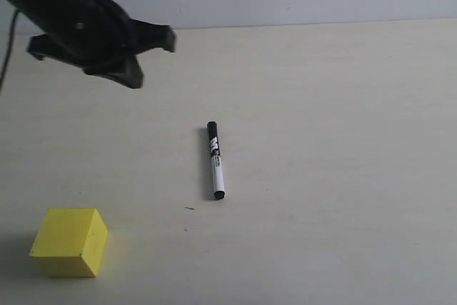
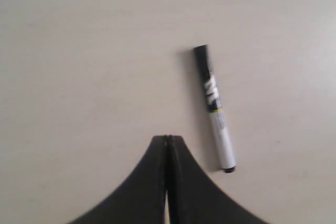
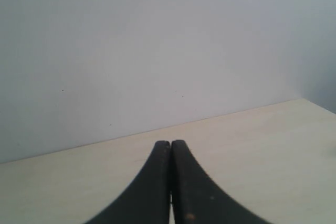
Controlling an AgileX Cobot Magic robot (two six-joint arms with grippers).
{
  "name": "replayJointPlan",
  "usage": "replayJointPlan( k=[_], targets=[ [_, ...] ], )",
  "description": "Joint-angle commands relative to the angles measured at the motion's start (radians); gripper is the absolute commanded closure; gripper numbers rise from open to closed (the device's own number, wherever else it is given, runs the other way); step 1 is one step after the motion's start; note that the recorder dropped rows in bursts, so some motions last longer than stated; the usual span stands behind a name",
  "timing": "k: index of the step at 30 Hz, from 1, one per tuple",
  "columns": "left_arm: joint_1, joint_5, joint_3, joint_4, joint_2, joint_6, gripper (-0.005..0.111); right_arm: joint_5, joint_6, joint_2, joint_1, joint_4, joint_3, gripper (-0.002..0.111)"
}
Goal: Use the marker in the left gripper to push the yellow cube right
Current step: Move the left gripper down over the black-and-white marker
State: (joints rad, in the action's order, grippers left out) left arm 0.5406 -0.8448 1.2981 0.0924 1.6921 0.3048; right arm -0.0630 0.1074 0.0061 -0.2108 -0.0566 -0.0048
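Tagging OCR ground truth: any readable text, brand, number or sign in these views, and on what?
Marker label: black-and-white print, too blurred to read in either view that shows it.
Cube: no marking.
Table: no text.
Nothing legible anywhere.

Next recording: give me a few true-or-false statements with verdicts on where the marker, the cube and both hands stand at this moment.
1. The left hand holds the marker. False: the marker lies flat on the table, apart from the hand.
2. The left hand is shut. True.
3. The cube touches the marker. False: bare table lies between them.
4. The right hand is shut. True.
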Motion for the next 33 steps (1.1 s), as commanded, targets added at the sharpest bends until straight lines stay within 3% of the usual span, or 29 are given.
replayJointPlan(
  k=[1,5,8,12,16,18,21,33],
  targets=[
    [0.112,0.039,0.086,0.026,0.095,0.02,0.107,0.001,-0.005,-0.006,0.002,0.003,0.005,0.108],
    [0.201,0.146,0.114,0.036,0.151,-0.067,0.107,0.001,-0.005,-0.006,0.002,0.003,0.005,0.108],
    [0.219,0.204,0.129,0.113,0.187,-0.058,0.107,0.001,-0.005,-0.006,0.002,0.003,0.005,0.108],
    [0.214,0.109,0.198,0.089,0.25,0.046,0.104,0.001,-0.005,-0.006,0.002,0.007,0.005,0.108],
    [0.219,-0.069,0.278,-0.041,0.32,0.18,0.081,0.001,-0.005,-0.006,0.002,0.007,0.005,0.108],
    [0.22,-0.14,0.302,-0.046,0.354,0.185,0.063,0.001,-0.005,-0.006,0.002,0.007,0.005,0.108],
    [0.225,-0.166,0.307,-0.038,0.394,0.216,0.051,0.001,-0.005,-0.006,0.002,0.007,0.005,0.108],
    [0.19,-0.164,0.321,0.094,0.499,0.301,0.053,0.001,-0.005,-0.006,0.002,0.007,0.005,0.108]
  ],
)
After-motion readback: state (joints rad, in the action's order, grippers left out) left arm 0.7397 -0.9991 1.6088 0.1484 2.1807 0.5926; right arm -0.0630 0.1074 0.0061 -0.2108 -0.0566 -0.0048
